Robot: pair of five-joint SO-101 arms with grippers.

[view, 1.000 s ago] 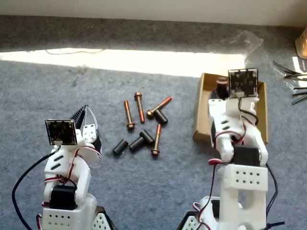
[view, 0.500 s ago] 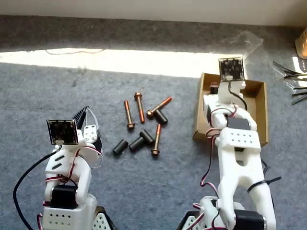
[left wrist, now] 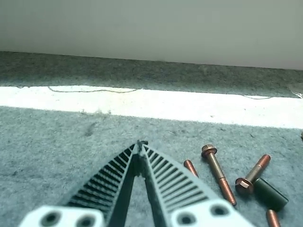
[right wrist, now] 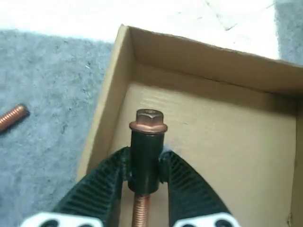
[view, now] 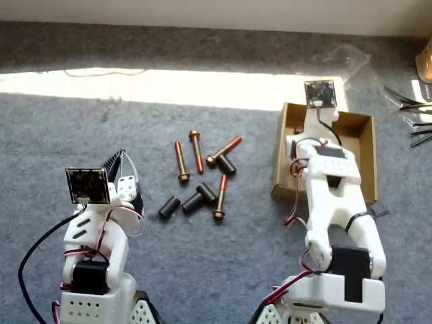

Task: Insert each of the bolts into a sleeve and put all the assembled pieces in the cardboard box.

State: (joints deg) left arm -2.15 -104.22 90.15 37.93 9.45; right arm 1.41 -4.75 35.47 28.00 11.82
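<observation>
My right gripper (right wrist: pixel 144 161) is shut on an assembled piece (right wrist: pixel 145 153), a copper bolt through a black sleeve, and holds it over the floor of the cardboard box (right wrist: pixel 236 156). Seen from above, that arm stretches over the box (view: pixel 362 145) at the right. Several loose copper bolts (view: pixel 196 150) and black sleeves (view: pixel 193 201) lie on the grey carpet in the middle. My left gripper (left wrist: pixel 139 146) is shut on nothing, well above the carpet, left of the bolts (left wrist: pixel 217 170). It sits at the left (view: pixel 121 164) in the high view.
A sunlit strip (view: pixel 169 84) crosses the carpet behind the parts. A clear plastic bag (view: pixel 341 64) lies beyond the box. Black cables and tools (view: pixel 412 111) lie at the far right edge.
The right arm has lowered into the box, carrying the assembled piece deeper inside. The left arm has stayed still.
</observation>
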